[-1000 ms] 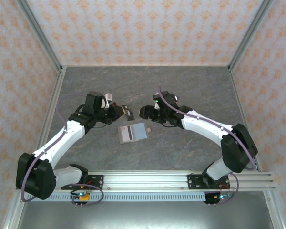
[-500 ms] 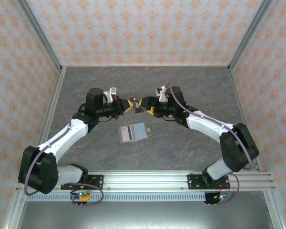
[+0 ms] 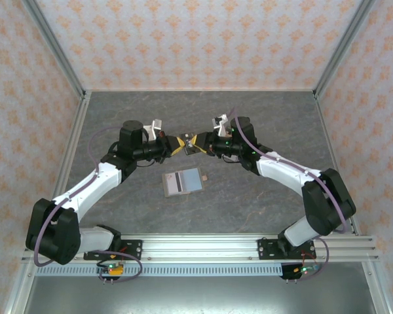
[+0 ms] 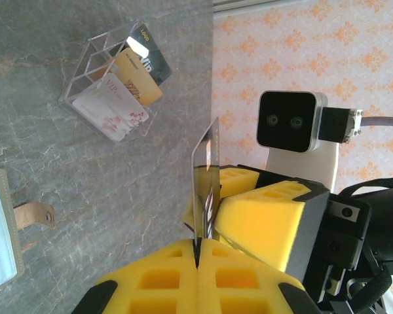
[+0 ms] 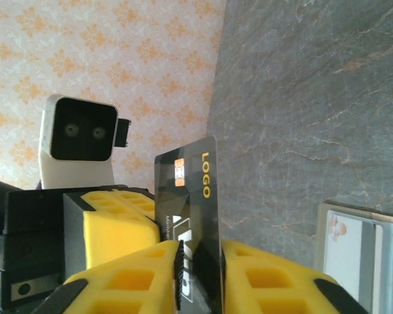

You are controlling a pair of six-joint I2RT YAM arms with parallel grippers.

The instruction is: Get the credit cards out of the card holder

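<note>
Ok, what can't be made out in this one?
- Grip of the right claw: in the right wrist view the dark card covers the pad contact, so clamped or loose is unclear.
- The card holder: too small in the top view to count cards in its slots, and cut off by frame edges in both wrist views.
- The card's face: edge-on in the left wrist view, where the left claw pinches it.

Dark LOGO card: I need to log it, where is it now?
The dark LOGO card is held over mid-table, pinched by the left gripper with the right gripper's fingers around it, in the top view just beyond the open card holder.
</note>
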